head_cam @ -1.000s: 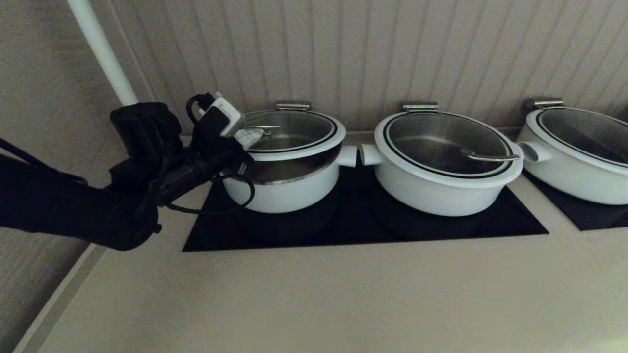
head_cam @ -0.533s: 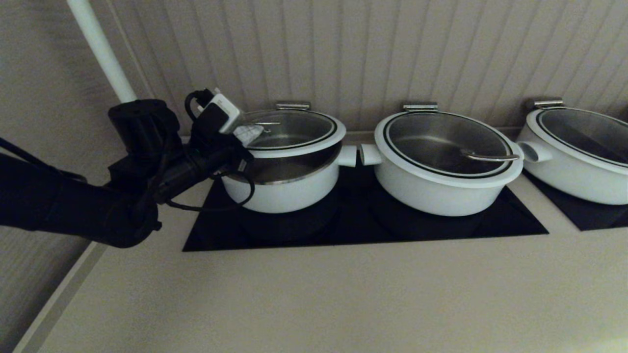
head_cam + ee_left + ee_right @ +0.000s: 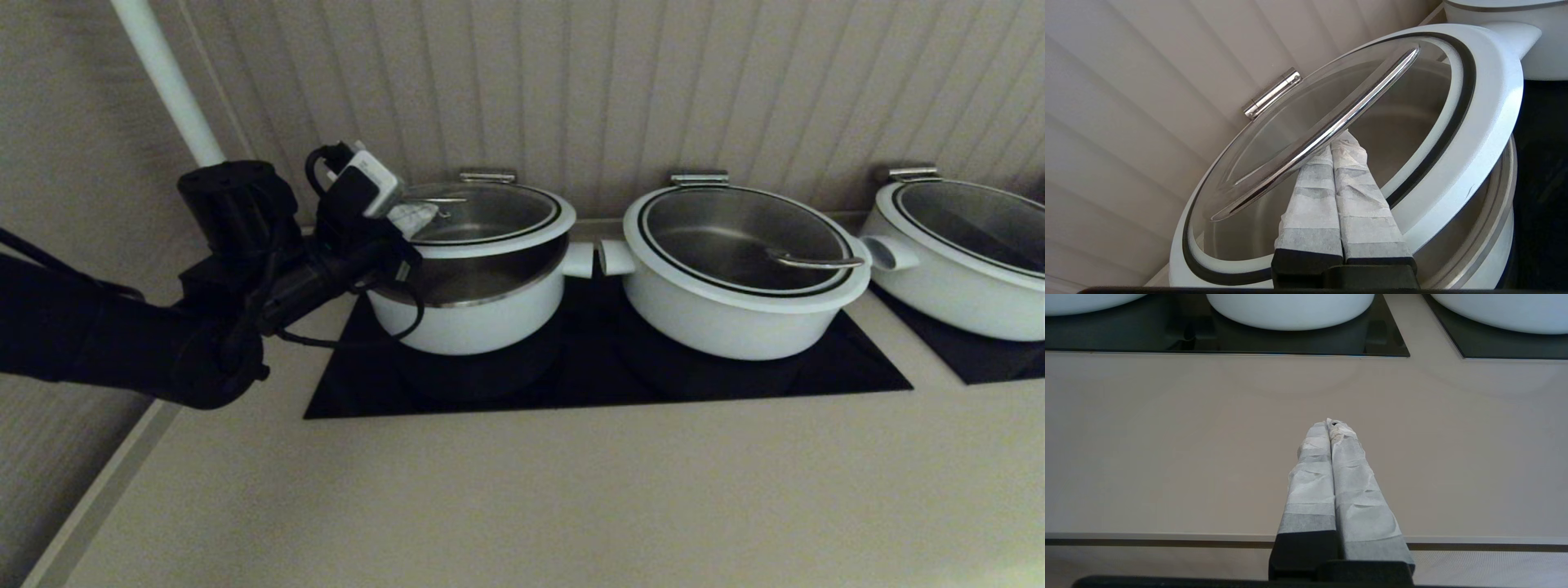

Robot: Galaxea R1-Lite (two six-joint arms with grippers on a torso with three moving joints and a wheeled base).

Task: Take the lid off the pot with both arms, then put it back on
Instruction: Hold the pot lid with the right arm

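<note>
The lid (image 3: pixel 482 214) is raised at its front edge above the pot (image 3: pixel 473 306), with a clear gap to the pot rim; the rear edge sits at a steel hinge (image 3: pixel 486 175). The left hand (image 3: pixel 1337 141) is clenched under the lid's loop handle (image 3: pixel 1327 132), carrying it from below. The right hand (image 3: pixel 1333 424) is clenched on nothing, over the table (image 3: pixel 1167 437) well in front of the pot. Judged status: lift largely done, one-armed; lowering remains. The pot stands on a black cooktop panel (image 3: pixel 735 380) set into the beige table; behind the pot runs a ribbed wall (image 3: pixel 653 82).
</note>
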